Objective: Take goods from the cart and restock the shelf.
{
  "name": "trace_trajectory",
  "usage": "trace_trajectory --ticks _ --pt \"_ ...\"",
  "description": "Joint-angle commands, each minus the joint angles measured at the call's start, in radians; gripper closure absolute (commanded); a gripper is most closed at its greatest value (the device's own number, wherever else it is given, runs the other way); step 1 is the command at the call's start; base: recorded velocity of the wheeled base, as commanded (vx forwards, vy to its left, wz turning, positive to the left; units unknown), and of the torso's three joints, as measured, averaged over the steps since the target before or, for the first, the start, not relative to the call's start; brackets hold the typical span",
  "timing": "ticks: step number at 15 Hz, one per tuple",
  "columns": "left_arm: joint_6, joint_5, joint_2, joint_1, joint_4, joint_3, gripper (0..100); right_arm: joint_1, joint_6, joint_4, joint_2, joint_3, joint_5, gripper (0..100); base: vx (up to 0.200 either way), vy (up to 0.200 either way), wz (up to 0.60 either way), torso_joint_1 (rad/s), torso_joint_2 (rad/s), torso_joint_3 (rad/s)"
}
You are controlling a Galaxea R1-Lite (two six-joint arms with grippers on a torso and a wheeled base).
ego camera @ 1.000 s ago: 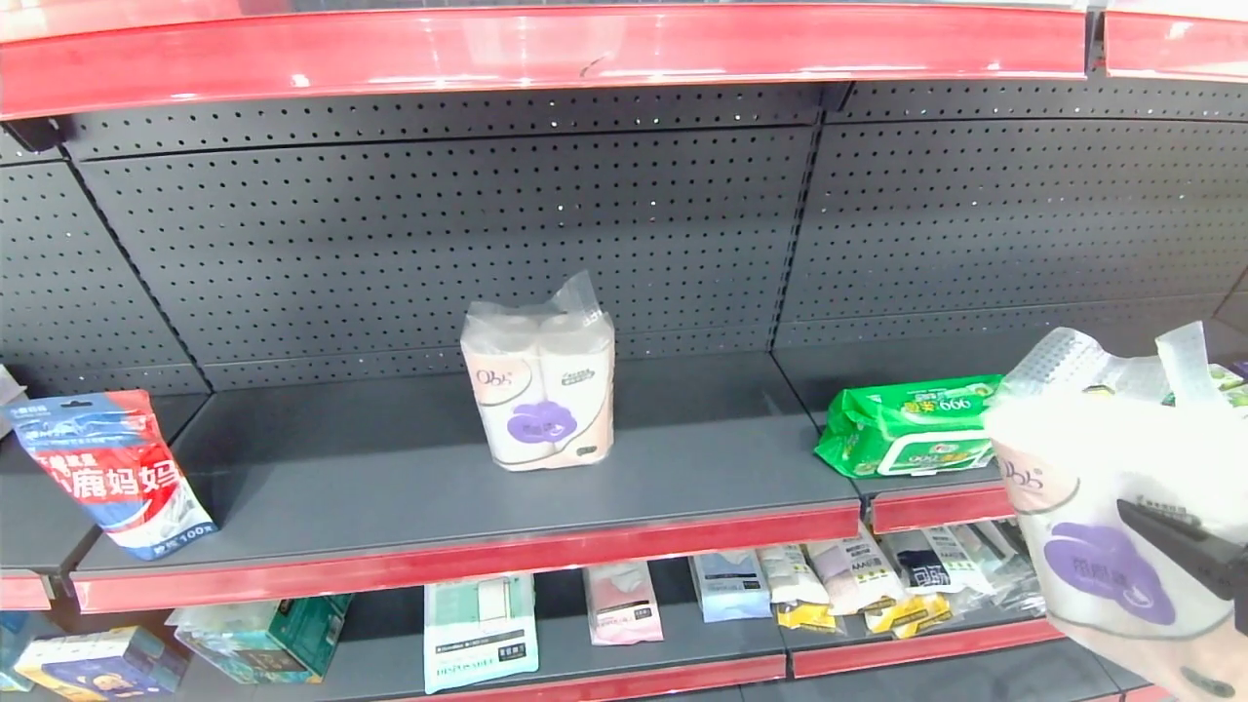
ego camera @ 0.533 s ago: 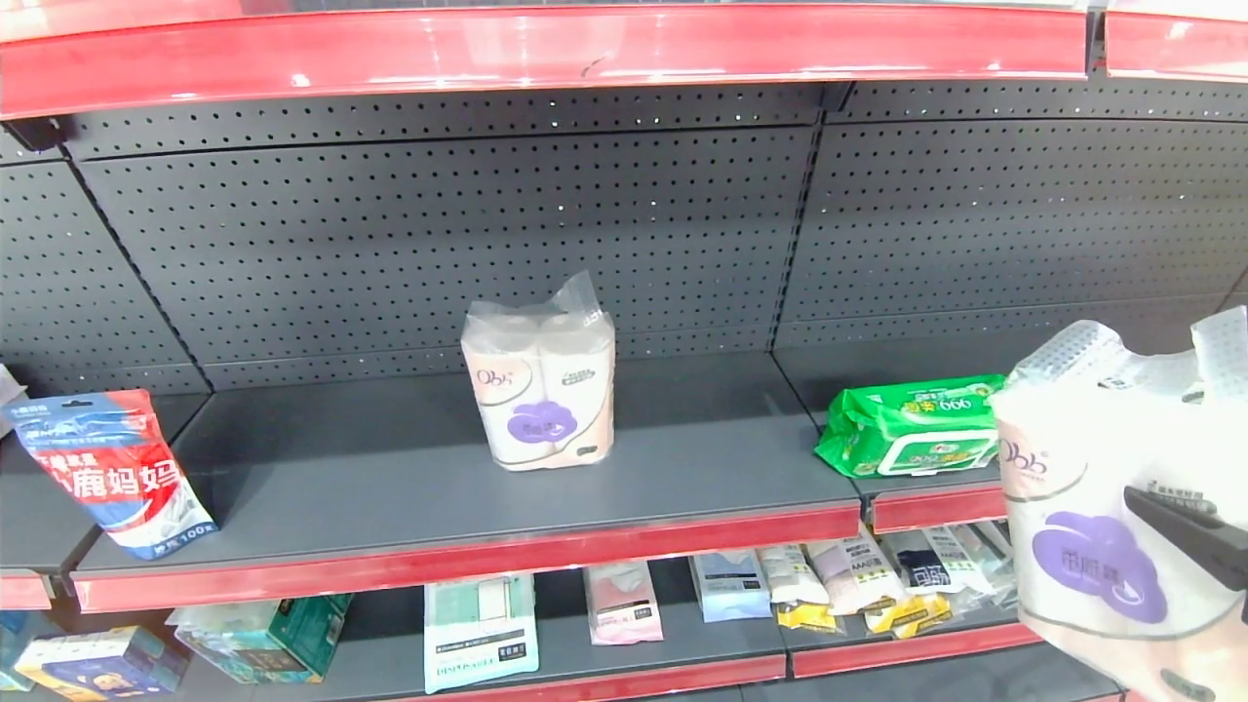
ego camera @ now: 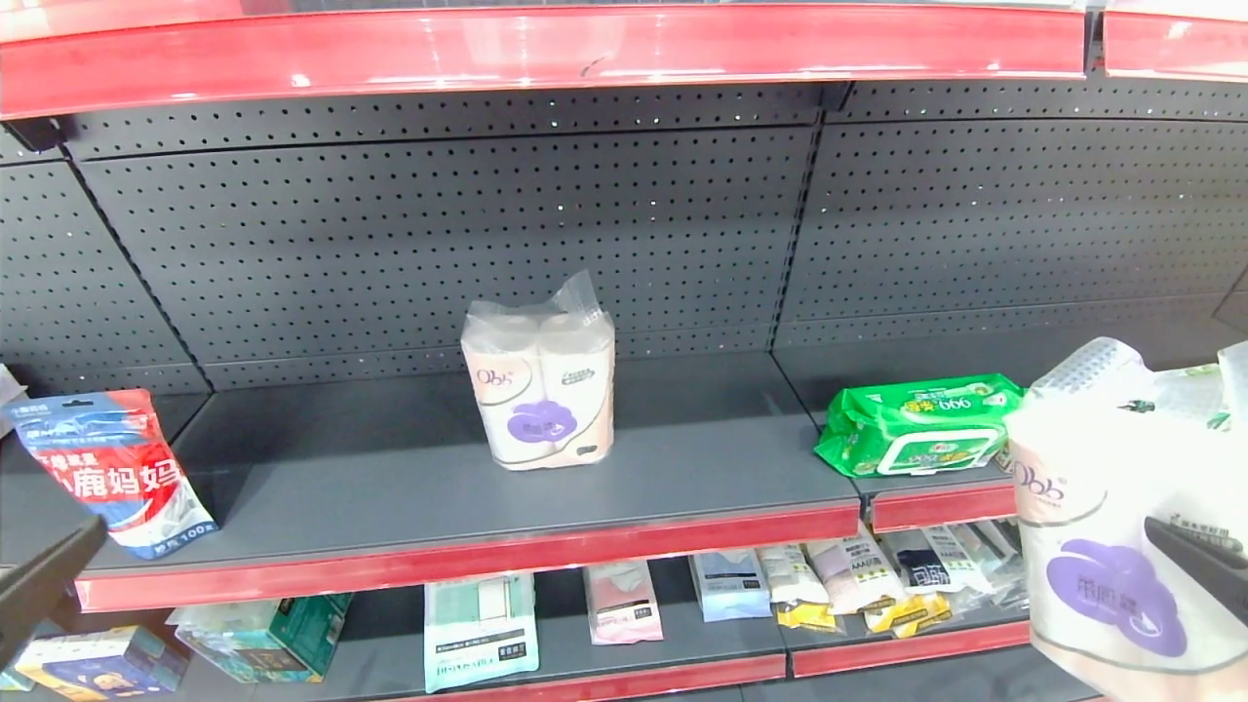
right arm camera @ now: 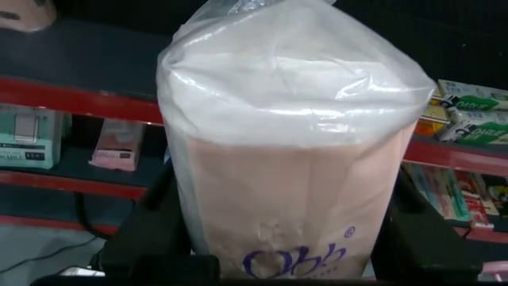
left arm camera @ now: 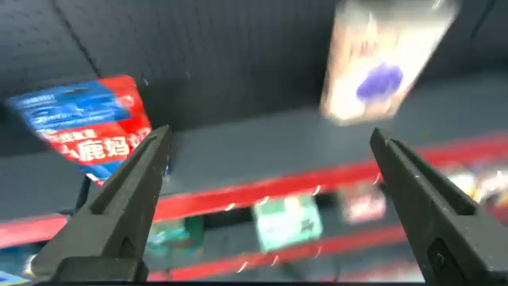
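A toilet paper pack [ego camera: 538,382] stands upright in the middle of the grey shelf board [ego camera: 390,487]. My right gripper [right arm camera: 284,218] is shut on a second toilet paper pack [ego camera: 1121,526] [right arm camera: 294,135], held in the air at the lower right, in front of the shelf edge. One of its dark fingers [ego camera: 1201,561] lies across the pack's front. My left gripper [left arm camera: 270,137] is open with nothing between its fingers, low at the left in front of the shelf. A tip of one of its fingers [ego camera: 44,585] juts in at the lower left.
A blue and red bag [ego camera: 117,470] [left arm camera: 87,127] leans at the shelf's left end. A green wipes pack [ego camera: 916,425] lies on the adjoining board to the right. Free board lies either side of the standing pack. The lower shelf [ego camera: 604,673] holds several small packets.
The held toilet paper pack has sunk a little lower and to the right. A finger of my left gripper has risen into the head view at the lower left.
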Motion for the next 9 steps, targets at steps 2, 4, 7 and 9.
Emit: trace_trajectory --ticks 2,4,7,9 --pt "0.177 -0.249 0.368 0.045 -0.069 -0.029 0 -0.001 -0.002 0.001 0.017 -0.02 -0.001 100 0.0 0.0 0.0 0.0 0.0 0.0" --pt "0.319 -0.404 0.527 0.091 -0.133 -0.061 0 -0.002 -0.002 0.004 0.024 -0.024 -0.004 100 0.0 0.0 0.0 0.0 0.0 0.0" --pt "0.472 -0.631 0.745 0.136 -0.133 -0.197 0 -0.007 -0.004 0.008 0.038 -0.018 -0.007 100 0.0 0.0 0.0 0.0 0.0 0.0" --pt "0.538 -0.724 0.892 0.15 -0.135 -0.318 0 -0.007 -0.007 0.008 0.057 -0.021 -0.013 100 0.0 0.0 0.0 0.0 0.0 0.0"
